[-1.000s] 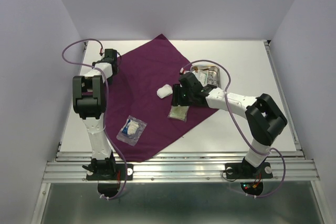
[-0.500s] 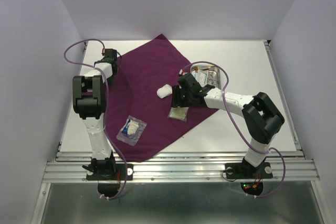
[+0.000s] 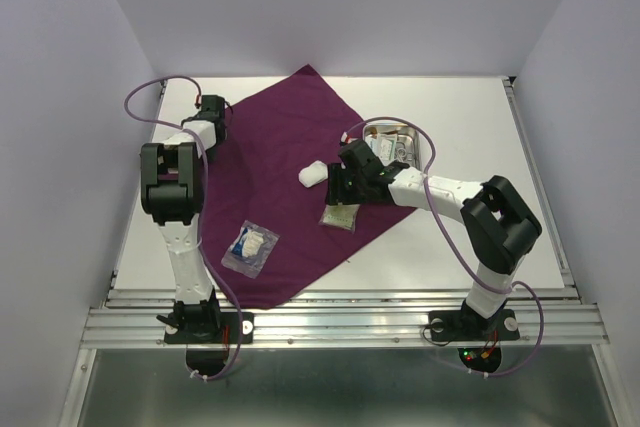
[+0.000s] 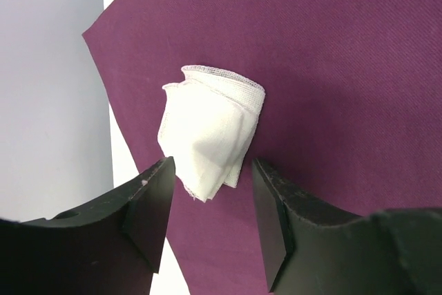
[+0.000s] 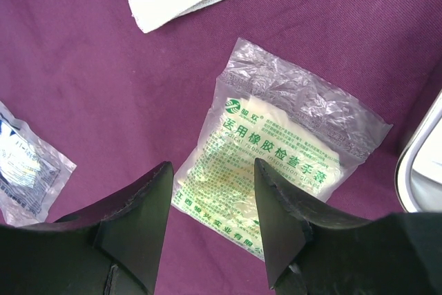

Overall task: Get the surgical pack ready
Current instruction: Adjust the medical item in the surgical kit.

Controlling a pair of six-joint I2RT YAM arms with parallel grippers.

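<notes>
Right of the right pincer [image 5: 211,170], the tray [image 5: 423,170] is cut off by the edge; left of it, a small packet [image 5: 27,167] too.

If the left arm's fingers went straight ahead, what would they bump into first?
Probably the folded white gauze pad on the purple cloth, ahead of the left gripper, its fingers open; depth is unclear.

Ahead of the left gripper [image 4: 210,198], the gauze pad [image 4: 207,129] is soft, loosely woven white fabric on matt, finely ribbed purple cloth [image 4: 331,46]. Under the right gripper [image 5: 212,191], the packet [image 5: 276,143] is glossy crinkled plastic.
</notes>
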